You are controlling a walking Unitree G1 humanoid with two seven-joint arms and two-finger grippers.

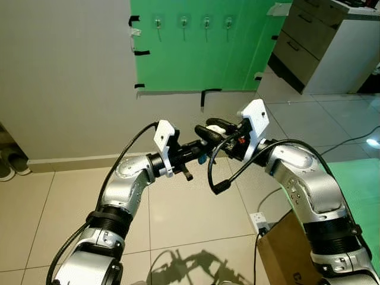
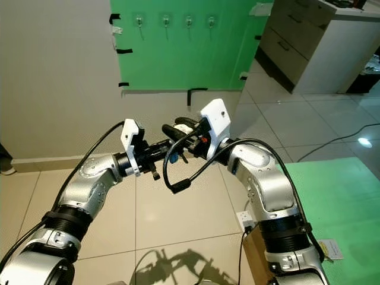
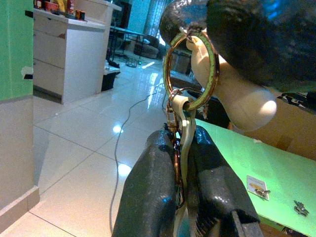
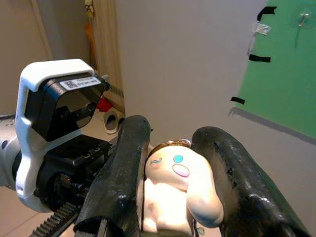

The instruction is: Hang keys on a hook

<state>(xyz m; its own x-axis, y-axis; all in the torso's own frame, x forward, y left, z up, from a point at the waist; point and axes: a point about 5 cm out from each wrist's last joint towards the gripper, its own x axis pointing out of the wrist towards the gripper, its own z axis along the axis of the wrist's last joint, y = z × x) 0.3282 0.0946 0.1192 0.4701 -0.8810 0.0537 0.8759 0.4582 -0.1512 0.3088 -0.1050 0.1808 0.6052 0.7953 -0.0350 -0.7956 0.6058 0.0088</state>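
Note:
The keychain is a gold ring [image 3: 190,69] with a metal clasp and a white smooth charm [image 4: 177,192]. My left gripper [image 1: 200,149] is shut on the clasp below the ring [image 3: 180,140]. My right gripper [image 1: 215,127] is shut on the charm, one black finger [image 4: 121,168] on each side of it. Both grippers meet at chest height above the tiled floor, fingertips almost touching. Several small hooks [image 1: 184,22] hang in a row on a green board [image 1: 196,59] on the wall ahead, well above and beyond the grippers.
A grey drawer cabinet [image 1: 320,41] stands at the back right. A cardboard box [image 1: 285,249] sits by my right side, with a white power socket [image 1: 259,221] and cables on the floor. A green mat [image 1: 356,178] lies to the right. Shoes [image 1: 12,163] rest at the left wall.

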